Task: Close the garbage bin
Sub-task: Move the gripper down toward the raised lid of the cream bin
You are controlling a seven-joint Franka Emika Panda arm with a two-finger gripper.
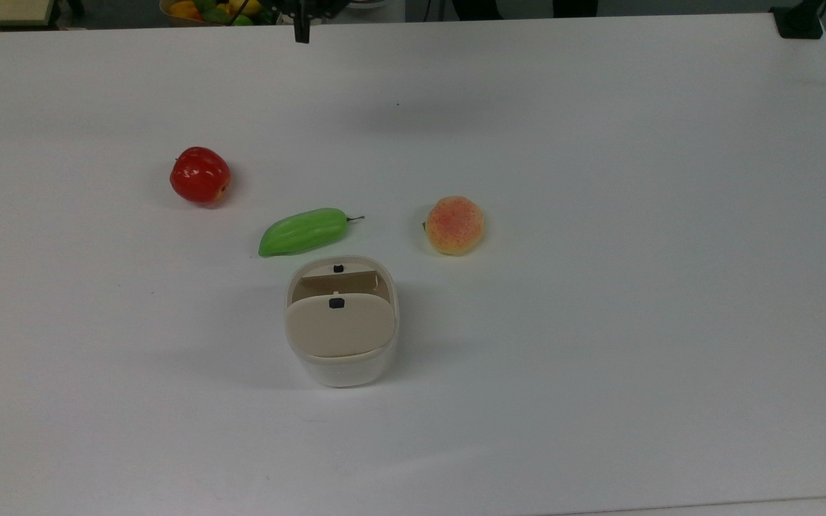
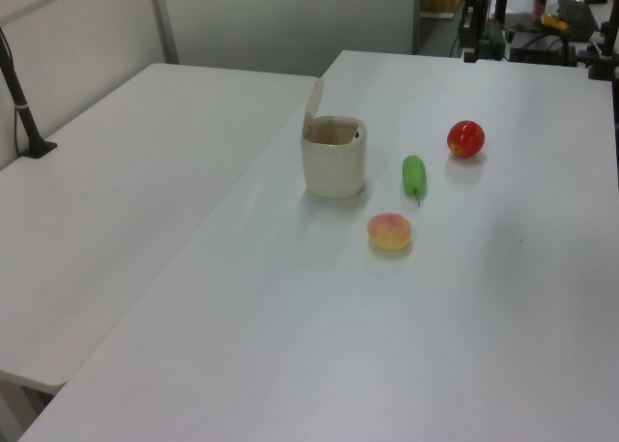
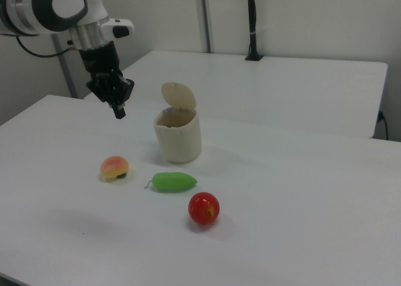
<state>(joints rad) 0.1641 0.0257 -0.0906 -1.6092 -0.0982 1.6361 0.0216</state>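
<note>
The cream-white garbage bin [image 1: 345, 369] stands near the table's middle with its beige lid [image 1: 340, 326] swung up and the mouth uncovered. The left view shows the bin [image 2: 334, 166] with the lid [image 2: 314, 103] upright on its left side. The right view has the bin [image 3: 178, 139] under its raised lid [image 3: 178, 97]. My gripper [image 3: 119, 112] hangs shut in the air, above the table and to the right view's left of the bin, holding nothing. It pokes in at the far edge in the top view [image 1: 302, 34] and in the left view [image 2: 470, 47].
Just beyond the bin lie a green fruit [image 1: 303, 231], a peach [image 1: 454, 225] and a red apple [image 1: 200, 175]. A basket of fruit [image 1: 198, 8] sits past the table's far edge. A second white table [image 2: 145, 171] adjoins on the left view's left.
</note>
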